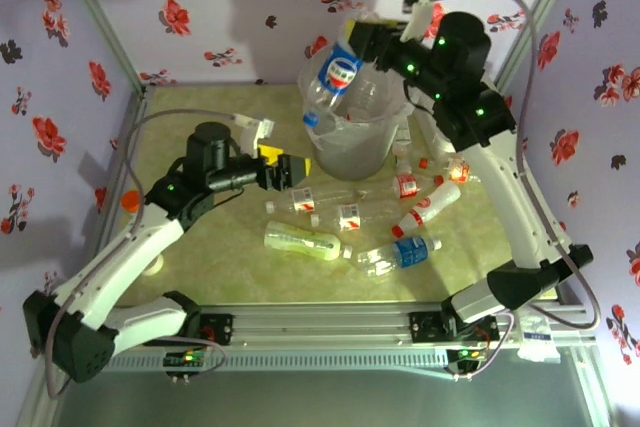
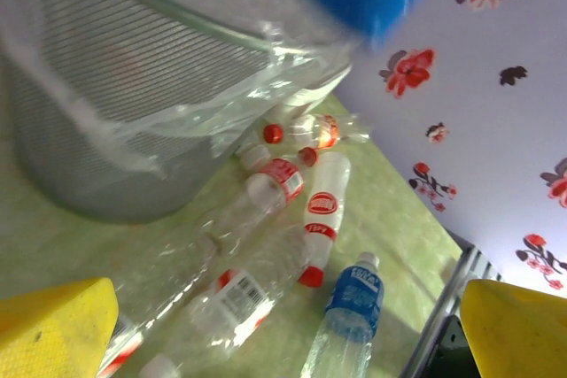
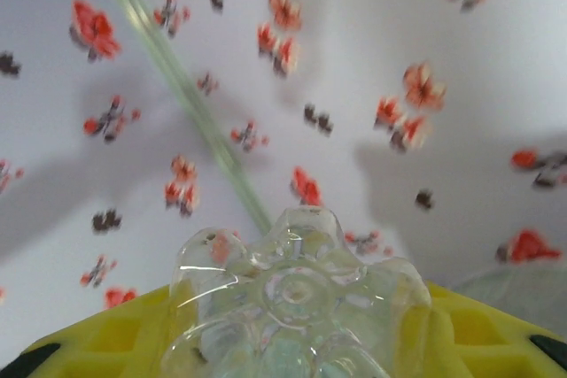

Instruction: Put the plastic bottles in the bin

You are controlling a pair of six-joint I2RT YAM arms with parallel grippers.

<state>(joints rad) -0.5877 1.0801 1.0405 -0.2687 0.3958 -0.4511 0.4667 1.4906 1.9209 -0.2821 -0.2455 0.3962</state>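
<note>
Flowered walls (image 1: 200,7); my right claw (image 1: 362,39) grips a likely light, crushable bottle (image 1: 340,72) by its base above the bin (image 1: 362,147); left claw (image 1: 285,169) gapes wide.

Lavender walls (image 1: 200,27) w/ red, dark flower print; yellow-green tabletop (image 1: 232,269), maybe marbled; alu rail (image 1: 330,322) near edge.

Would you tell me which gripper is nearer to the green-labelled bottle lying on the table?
Left. The left gripper hovers just beyond the green-labelled bottle; the right gripper hangs above the bin, holding a blue-labelled bottle.
</note>
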